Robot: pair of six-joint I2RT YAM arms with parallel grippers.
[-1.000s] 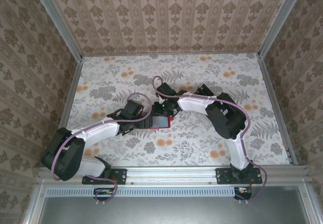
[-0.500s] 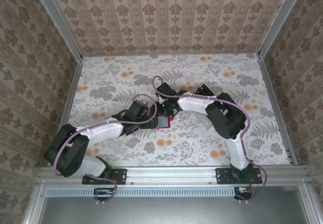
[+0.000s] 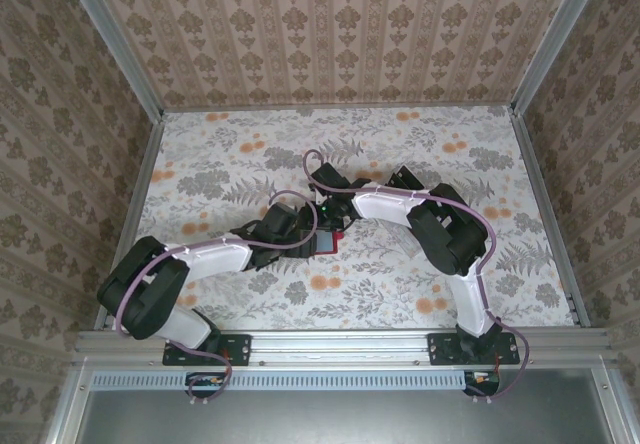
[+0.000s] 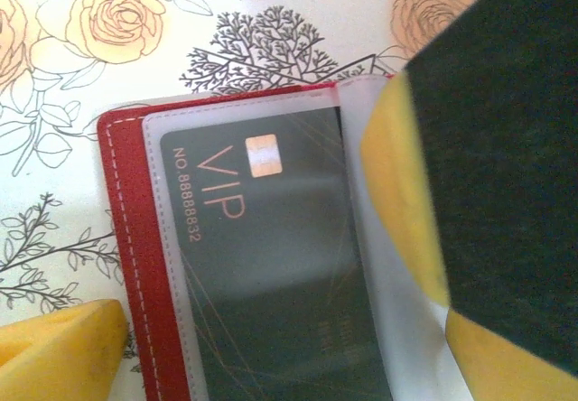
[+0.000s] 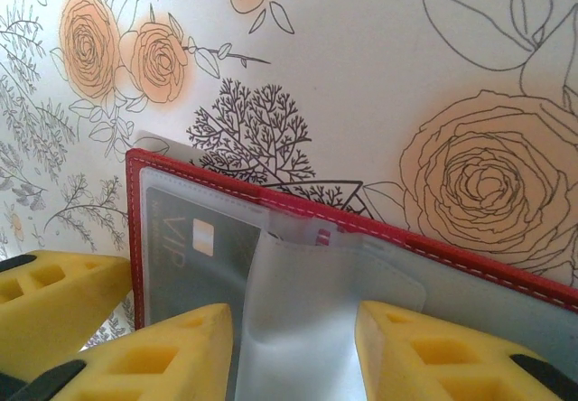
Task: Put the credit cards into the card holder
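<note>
Top external view, item by item, for your next move.

**Table** [image 3: 420, 144]: floral sheet, walled on three sides. Both arms meet at its middle, a little toward the near edge.

**Holder** [image 3: 331, 245]: red, lying open and flat at that meeting point. It sits directly under both hands, so you have no reach to make.

**Card** [image 4: 262, 265]: black, marked VIP, already seated in a clear pocket against the red cover. In the left wrist view its long axis runs up the picture. By my reading that is in line with the left hand's own reach.

**Leaf** [image 5: 298, 302]: a clear inner page of the holder, raised off the card rather than lying flat.

**Right hand** [image 5: 293, 315]: comes in from the right edge side, with its yellow fingers [image 5: 194, 347] part-way closed on either side of the leaf. You cannot tell from these views whether they clamp it or merely prop it.

**Left hand** [image 3: 292, 232]: comes in from the left edge side, spread fully wide and carrying nothing. It sits over the holder's left part, its fingers on either side of the card.

**Governing relation**: the right hand is the one on the leaf. The free pocket probably lies under that leaf, on the side away from the left hand. Any feeding stroke would run along the card's long axis.
</note>
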